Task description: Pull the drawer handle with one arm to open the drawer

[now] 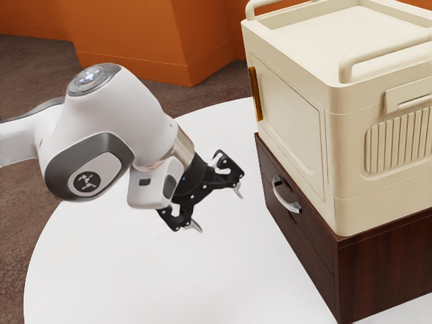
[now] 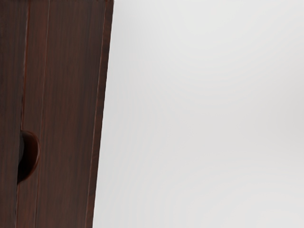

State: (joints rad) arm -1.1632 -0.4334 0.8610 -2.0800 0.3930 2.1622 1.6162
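Note:
My gripper [image 1: 219, 209] stands open in the exterior view, its two fingers spread wide with nothing between them. A curved silver handle [image 1: 287, 204] is fixed to the upper drawer front [image 1: 307, 236] of a dark brown wooden cabinet, a short gap beyond the fingers toward the exterior view's right. That drawer front looks flush with the cabinet. In the wrist view the brown wood of the cabinet [image 2: 71, 114] shows, with a dark rounded recess [image 2: 31, 156] in it; the silver handle cannot be made out there.
A large cream box [image 1: 290, 115] with raised rails and a ribbed panel rests on top of the cabinet. Under the arm and the cabinet spreads a round white tabletop [image 1: 169, 277]. Orange walls [image 1: 128, 40] and a brown floor lie behind.

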